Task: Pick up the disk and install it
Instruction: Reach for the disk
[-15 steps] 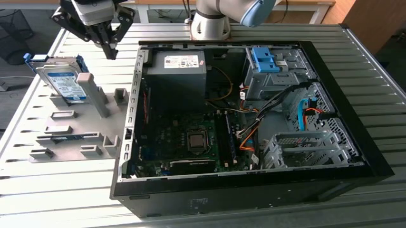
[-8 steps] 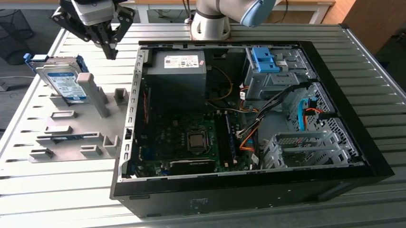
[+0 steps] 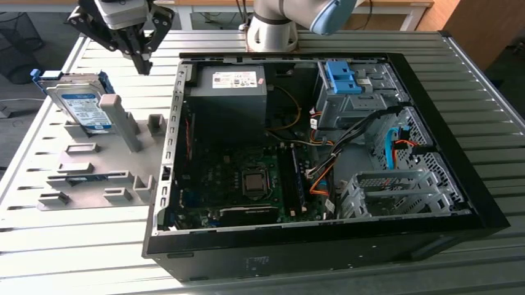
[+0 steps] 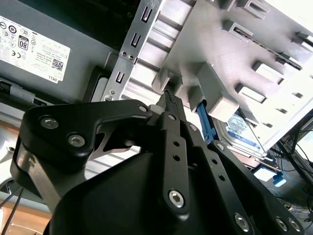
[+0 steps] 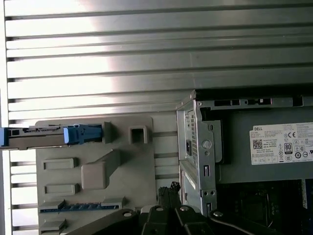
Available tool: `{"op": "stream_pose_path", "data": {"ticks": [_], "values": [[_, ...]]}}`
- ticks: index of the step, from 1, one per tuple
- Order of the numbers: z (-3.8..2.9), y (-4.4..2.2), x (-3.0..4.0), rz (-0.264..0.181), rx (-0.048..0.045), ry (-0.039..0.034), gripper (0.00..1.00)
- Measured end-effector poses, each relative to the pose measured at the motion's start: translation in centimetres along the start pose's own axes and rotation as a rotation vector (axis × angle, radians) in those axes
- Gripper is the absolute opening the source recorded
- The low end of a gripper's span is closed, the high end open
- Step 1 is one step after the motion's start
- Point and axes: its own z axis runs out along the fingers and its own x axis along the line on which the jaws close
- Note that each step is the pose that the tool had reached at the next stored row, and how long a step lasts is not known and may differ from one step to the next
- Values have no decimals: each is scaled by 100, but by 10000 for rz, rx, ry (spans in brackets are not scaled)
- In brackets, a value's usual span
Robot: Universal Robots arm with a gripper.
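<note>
Nearest you lay the open computer case [image 3: 287, 261]. Past it, toward the exterior view's left, the disk [image 3: 78, 103] leaned in the grey fixture [image 3: 94, 166] — apart from everything else. Farthest back, your gripper [image 3: 145, 67] hung above that fixture — fingers pinched together on nothing.

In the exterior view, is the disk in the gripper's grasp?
No: the disk stands propped on the grey fixture, while the gripper hangs above and apart from it, holding nothing.
</note>
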Motion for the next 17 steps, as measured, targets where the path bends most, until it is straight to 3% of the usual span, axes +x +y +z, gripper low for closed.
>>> {"op": "stream_pose_path", "data": {"ticks": [4,17], "values": [[0,18,37,0,1,1,11],[1,34,58,-1,0,0,11]]}}
